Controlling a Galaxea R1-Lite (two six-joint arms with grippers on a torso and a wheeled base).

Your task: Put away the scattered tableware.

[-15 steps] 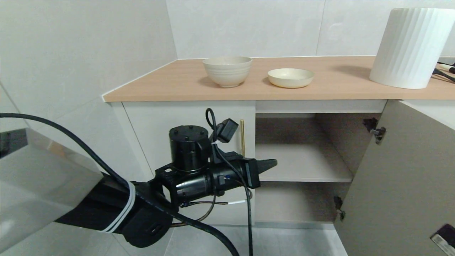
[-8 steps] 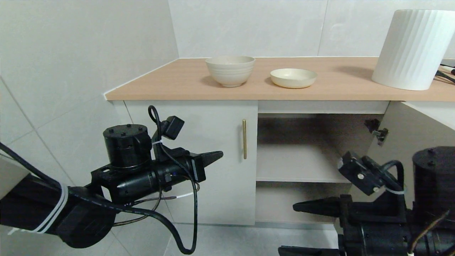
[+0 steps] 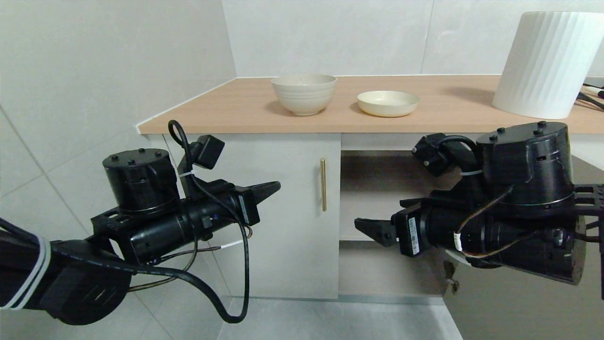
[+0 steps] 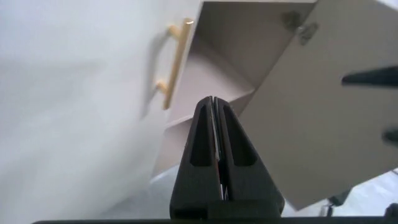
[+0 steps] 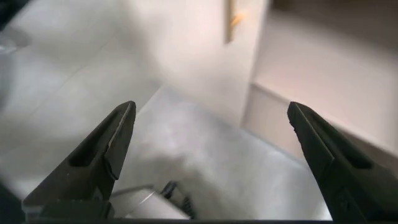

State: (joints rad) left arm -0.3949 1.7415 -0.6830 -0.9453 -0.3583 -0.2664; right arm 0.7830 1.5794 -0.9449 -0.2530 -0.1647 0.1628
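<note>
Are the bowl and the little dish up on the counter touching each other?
Apart. The head view shows a plain strip of bare wooden countertop between the bowl and the shallow dish.

Table: wood-grain, matt. Bowl, dish: cream, smooth, faint sheen. Door handle: brass-coloured metal. Cabinet door: white, smooth.

Nothing written can be read anywhere: no words, numbers or signs. The only printed thing is a small white label stuck on the black body of the right hand, just behind the base of its fingers. Its dark print is too small to make out.
</note>
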